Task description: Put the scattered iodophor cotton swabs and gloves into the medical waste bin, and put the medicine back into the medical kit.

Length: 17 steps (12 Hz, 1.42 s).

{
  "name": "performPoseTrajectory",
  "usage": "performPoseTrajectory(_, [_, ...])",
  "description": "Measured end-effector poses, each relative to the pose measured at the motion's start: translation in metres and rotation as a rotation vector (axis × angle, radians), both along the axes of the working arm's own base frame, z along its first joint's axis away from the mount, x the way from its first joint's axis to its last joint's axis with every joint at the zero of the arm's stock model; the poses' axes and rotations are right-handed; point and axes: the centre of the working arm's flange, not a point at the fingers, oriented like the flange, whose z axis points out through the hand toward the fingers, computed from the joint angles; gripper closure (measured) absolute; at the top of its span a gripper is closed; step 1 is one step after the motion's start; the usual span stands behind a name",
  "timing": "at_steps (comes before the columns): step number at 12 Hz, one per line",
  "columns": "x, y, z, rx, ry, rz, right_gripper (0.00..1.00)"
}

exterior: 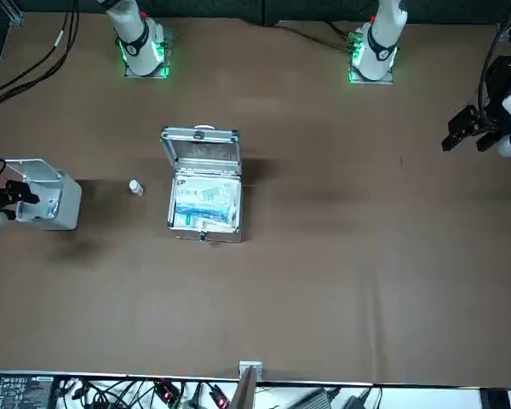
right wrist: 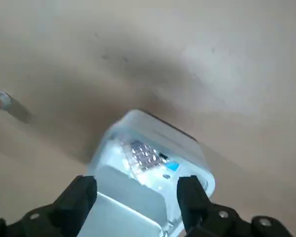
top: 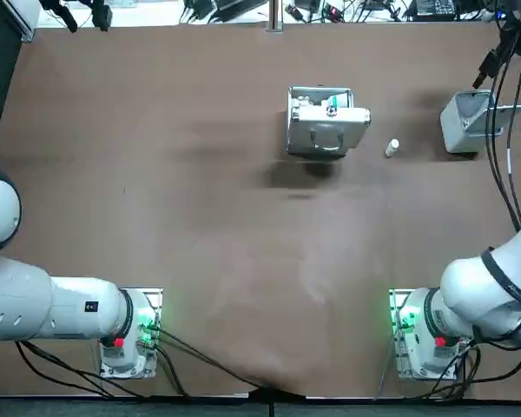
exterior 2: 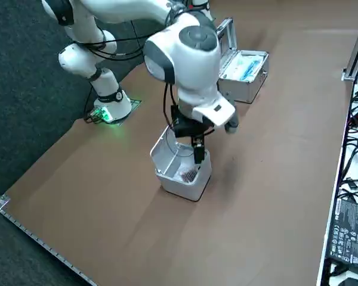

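Over the medical waste bin (exterior 2: 182,174) on the far right of the desk (top: 200,261), the right arm's jaws hang spread wide, gripping nothing. Down in the bin there are small items, too blurred to name. The medicine bottle (top: 392,148) lies out on the desk between the bin and the medical kit (top: 321,122), touching neither. The kit stands with its lid up, pale packets showing inside.

Robotics lab: cables (exterior: 111,394) edging table (exterior: 324,281)
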Motion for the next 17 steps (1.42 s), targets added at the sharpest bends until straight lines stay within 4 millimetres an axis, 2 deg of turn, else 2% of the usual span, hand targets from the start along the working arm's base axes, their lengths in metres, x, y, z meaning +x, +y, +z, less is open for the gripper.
performPoseTrajectory(1, [0.003, 0.010, 0.009, 0.001, -0.015, 0.015, 0.00])
performPoseTrajectory(2, [0.007, 0.027, 0.020, 0.006, -0.025, 0.038, 0.00])
performPoseTrajectory(3, [0.014, 0.079, 0.034, 0.029, -0.007, 0.061, 0.00])
performPoseTrajectory(4, [0.018, 0.109, 0.037, 0.054, 0.000, 0.051, 0.00])
performPoseTrajectory(5, [0.020, 0.137, 0.037, 0.078, 0.009, 0.028, 0.00])
performPoseTrajectory(7, [0.018, 0.180, 0.029, 0.088, 0.039, -0.036, 0.00])
performPoseTrajectory(10, [-0.001, 0.233, 0.015, 0.048, 0.032, -0.155, 0.06])
performPoseTrajectory(13, [-0.049, 0.262, -0.003, 0.008, 0.001, -0.254, 0.05])
performPoseTrajectory(15, [-0.084, 0.263, -0.023, -0.003, -0.026, -0.285, 0.04])
performPoseTrajectory(17, [-0.109, 0.260, -0.043, -0.010, -0.055, -0.317, 0.04])
